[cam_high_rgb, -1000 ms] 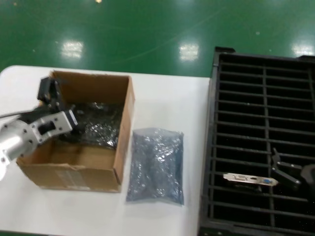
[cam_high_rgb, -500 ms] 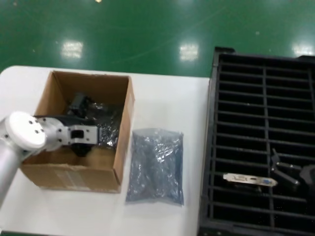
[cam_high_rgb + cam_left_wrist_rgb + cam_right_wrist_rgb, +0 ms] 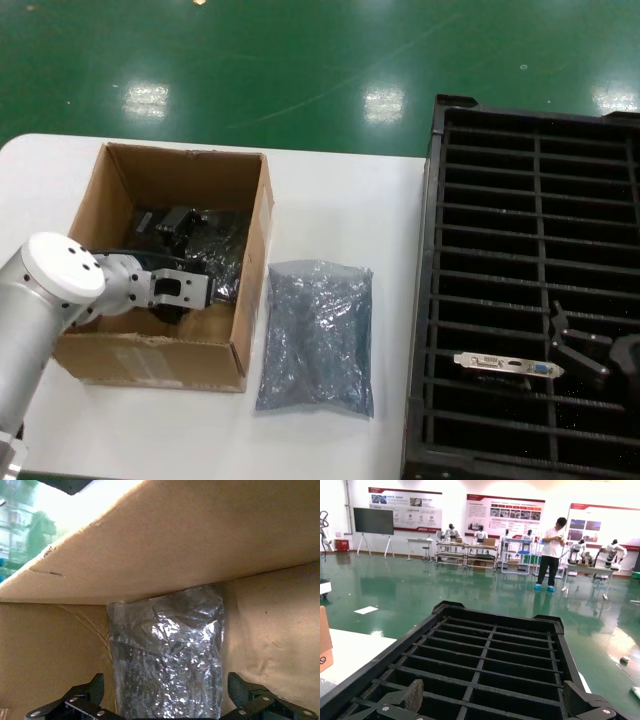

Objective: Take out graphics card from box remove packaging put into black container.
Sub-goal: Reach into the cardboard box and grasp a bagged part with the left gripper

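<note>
Inside the box [image 3: 150,345], left gripper [image 3: 160,702] has shifted much lower since earlier, jaws spread wide either side of bagged packaging [image 3: 167,652], gripping nothing. Right gripper [image 3: 585,352] unchanged, open over the black container [image 3: 470,130] beside the graphics card [image 3: 505,365].

The box [image 3: 170,270] sits toward the counter's [image 3: 330,200] left edge, with a bagged card [image 3: 167,655] lying inside it. The left gripper [image 3: 175,235] reaches into the box over that bag. Another bag [image 3: 318,335] lies on the counter just right of the box. The black container [image 3: 530,290] stands at the counter's right edge, a graphics card [image 3: 505,365] resting in its near slots beside the right gripper [image 3: 585,350].
</note>
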You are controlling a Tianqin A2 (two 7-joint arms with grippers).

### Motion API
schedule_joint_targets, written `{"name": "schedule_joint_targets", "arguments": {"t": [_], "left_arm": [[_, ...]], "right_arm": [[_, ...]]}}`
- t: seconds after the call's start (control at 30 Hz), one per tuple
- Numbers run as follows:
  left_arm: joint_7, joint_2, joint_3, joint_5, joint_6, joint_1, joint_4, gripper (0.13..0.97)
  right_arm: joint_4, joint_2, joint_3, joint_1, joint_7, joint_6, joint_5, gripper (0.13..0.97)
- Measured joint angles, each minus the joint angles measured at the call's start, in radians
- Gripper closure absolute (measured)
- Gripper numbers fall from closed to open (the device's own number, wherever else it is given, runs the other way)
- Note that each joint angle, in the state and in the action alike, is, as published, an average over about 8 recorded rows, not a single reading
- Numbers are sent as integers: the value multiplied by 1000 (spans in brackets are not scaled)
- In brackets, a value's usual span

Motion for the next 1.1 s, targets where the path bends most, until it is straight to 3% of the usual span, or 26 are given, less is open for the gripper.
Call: {"name": "schedule_joint_targets", "arguments": {"t": [0.3, 0.57, 0.73, 0.93, 1.1], "left_arm": [[77, -6, -21, -48, -38, 24, -8, 304], [109, -15, -24, -67, -52, 48, -30, 488], [121, -21, -25, -78, -55, 65, -44, 514], [112, -33, -23, -80, -54, 86, -73, 675], [53, -62, -9, -53, -60, 125, -153, 758]], "right_arm": [[0, 0, 0, 0, 0, 0, 0, 129], [0, 0, 0, 0, 0, 0, 0, 129], [0, 0, 0, 0, 0, 0, 0, 129], [0, 0, 0, 0, 0, 0, 0, 129], [0, 0, 0, 0, 0, 0, 0, 129]]}}
